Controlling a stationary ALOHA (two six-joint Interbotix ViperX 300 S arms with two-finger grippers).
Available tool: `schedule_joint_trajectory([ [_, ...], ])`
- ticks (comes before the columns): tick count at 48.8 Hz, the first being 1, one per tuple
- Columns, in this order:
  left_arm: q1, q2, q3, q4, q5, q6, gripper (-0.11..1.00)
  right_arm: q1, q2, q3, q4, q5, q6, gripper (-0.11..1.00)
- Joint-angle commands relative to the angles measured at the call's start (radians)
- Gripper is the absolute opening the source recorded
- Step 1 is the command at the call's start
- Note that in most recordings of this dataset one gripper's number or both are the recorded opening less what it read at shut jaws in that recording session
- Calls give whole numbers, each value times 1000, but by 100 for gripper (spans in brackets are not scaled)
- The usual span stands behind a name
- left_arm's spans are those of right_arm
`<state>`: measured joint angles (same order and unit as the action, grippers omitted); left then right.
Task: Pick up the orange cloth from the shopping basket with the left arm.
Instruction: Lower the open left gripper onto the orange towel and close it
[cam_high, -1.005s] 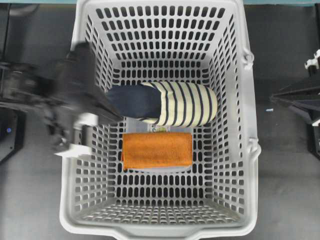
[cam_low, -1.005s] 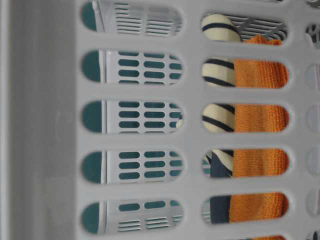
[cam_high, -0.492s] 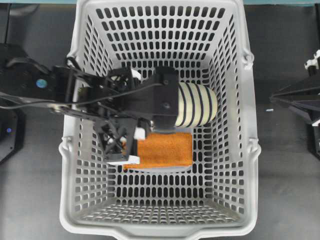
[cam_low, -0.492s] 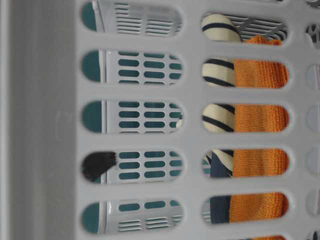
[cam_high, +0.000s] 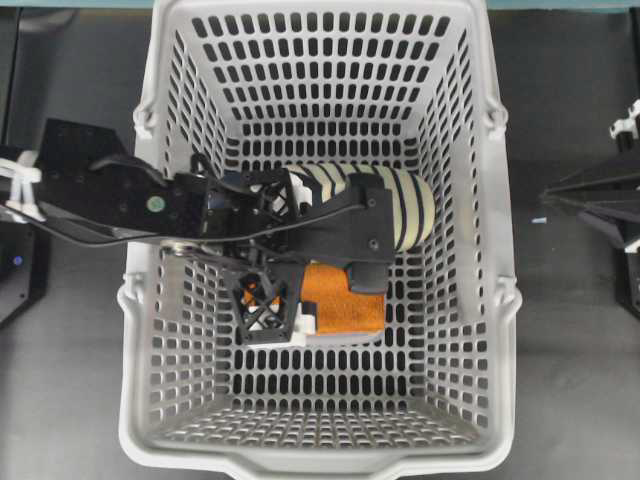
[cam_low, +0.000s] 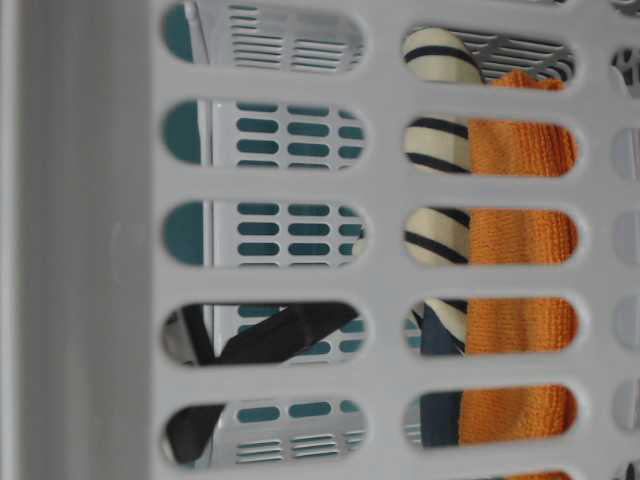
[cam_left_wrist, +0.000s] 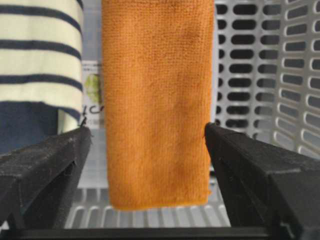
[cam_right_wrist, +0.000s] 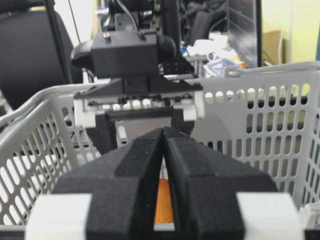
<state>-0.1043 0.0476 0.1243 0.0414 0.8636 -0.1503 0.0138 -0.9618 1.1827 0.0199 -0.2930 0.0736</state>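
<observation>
Both left pincer (cam_left_wrist: 145, 145) fingers now farther over orange cloth (cam_left_wrist: 156, 95), astride.

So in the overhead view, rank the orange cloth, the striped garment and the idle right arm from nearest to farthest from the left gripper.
1. Orange cloth: directly under the left gripper, low in the basket, its left end hidden by the fingers.
2. Striped garment: just above the cloth in the view, partly under the arm.
3. Right arm: outside the basket at the right edge.
</observation>
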Motion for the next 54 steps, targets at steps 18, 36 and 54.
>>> schedule_joint_trajectory([
  [18, -6, 92, 41, 3, -97, -51, 89, 2, 3, -6, 5, -11, 3, 0],
  [36, -12, 106, 87, 3, -124, -52, 89, 2, 3, -2, 5, -6, 3, 0],
  [54, -12, 104, 91, 3, -123, -44, 80, 2, 3, 0, 5, -6, 3, 0],
])
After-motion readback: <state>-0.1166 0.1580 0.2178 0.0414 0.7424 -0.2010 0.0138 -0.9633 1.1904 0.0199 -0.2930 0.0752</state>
